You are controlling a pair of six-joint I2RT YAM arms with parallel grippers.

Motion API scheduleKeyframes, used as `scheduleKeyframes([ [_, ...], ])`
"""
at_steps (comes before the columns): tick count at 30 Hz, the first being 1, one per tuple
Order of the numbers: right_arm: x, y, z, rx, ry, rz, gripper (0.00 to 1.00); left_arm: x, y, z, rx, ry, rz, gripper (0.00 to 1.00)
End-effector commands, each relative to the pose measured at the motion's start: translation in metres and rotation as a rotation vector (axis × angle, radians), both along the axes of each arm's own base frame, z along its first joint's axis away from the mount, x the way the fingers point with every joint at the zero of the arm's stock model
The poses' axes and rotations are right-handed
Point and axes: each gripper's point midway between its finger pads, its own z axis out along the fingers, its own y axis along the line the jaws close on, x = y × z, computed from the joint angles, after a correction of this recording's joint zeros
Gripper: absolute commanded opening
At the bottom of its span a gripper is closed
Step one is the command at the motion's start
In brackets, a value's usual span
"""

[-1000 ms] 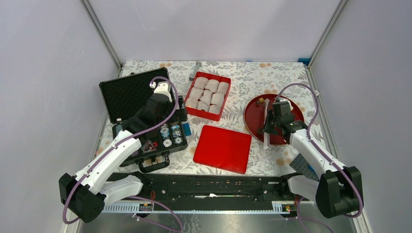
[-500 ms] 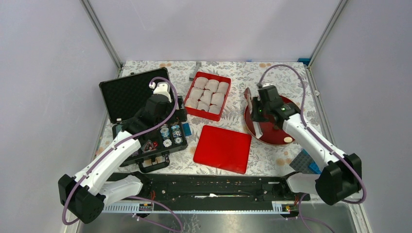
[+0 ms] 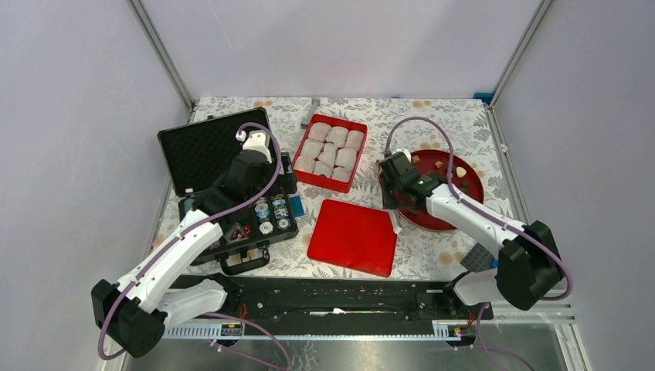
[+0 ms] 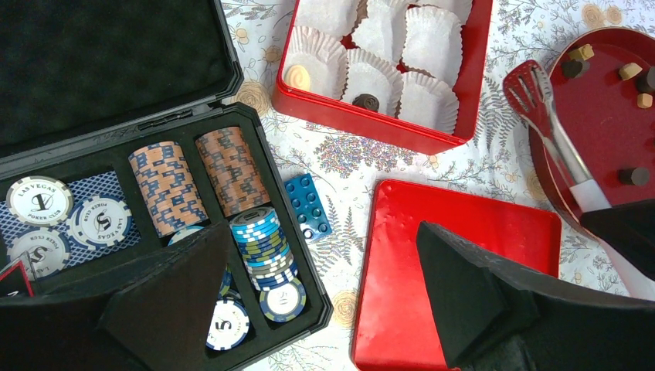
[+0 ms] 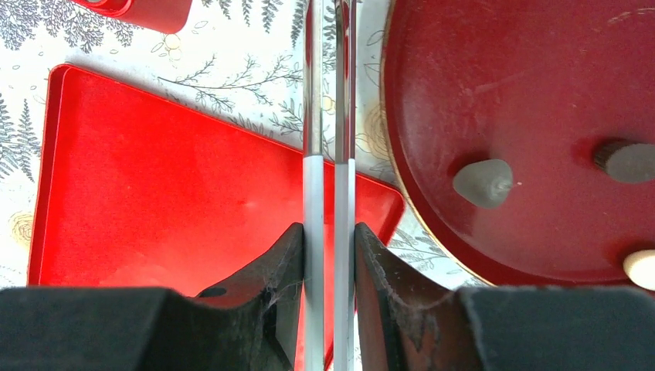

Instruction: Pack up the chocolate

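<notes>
Small chocolate lumps [image 3: 438,165] lie on a round dark red plate [image 3: 432,216]; in the left wrist view they show as tan and dark pieces [image 4: 629,69]. In the right wrist view a grey-brown lump [image 5: 483,182] lies on the plate [image 5: 463,69]. The red box [image 3: 324,183] holds white paper cups; one cup holds a pale lump [image 4: 297,76], another a dark one [image 4: 366,101]. My right gripper [image 3: 394,189] [image 5: 328,232] is shut on metal tongs [image 5: 328,116] [image 4: 552,131] at the plate's left edge. My left gripper [image 3: 266,174] [image 4: 324,309] is open and empty.
A flat red lid [image 3: 354,236] lies in front of the box. An open black case of poker chips [image 3: 232,185] stands at the left, with a blue brick [image 4: 307,205] beside it. Blue and grey bricks [image 3: 483,259] lie at the front right.
My right gripper has swung left with the tongs, from over the plate to its left edge beside the lid. The left arm has not moved.
</notes>
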Motion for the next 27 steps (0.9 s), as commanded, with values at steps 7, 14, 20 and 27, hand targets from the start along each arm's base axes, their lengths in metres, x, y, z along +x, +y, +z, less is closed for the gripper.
scheduleKeyframes([
  [7,0.038,0.030,-0.012,0.011,-0.099,-0.022,0.31,0.002,0.002,0.016,-0.033,-0.055,0.012,0.99],
  [14,0.050,0.035,-0.036,-0.057,-0.093,-0.019,0.33,0.001,0.003,0.016,-0.032,-0.057,0.015,0.99],
  [20,0.056,0.043,-0.050,-0.045,-0.091,-0.032,0.40,0.000,0.005,0.017,-0.026,-0.057,0.016,0.99],
  [27,0.059,0.046,-0.057,-0.044,-0.080,-0.044,0.59,-0.002,0.006,0.019,-0.022,-0.059,0.017,0.99],
])
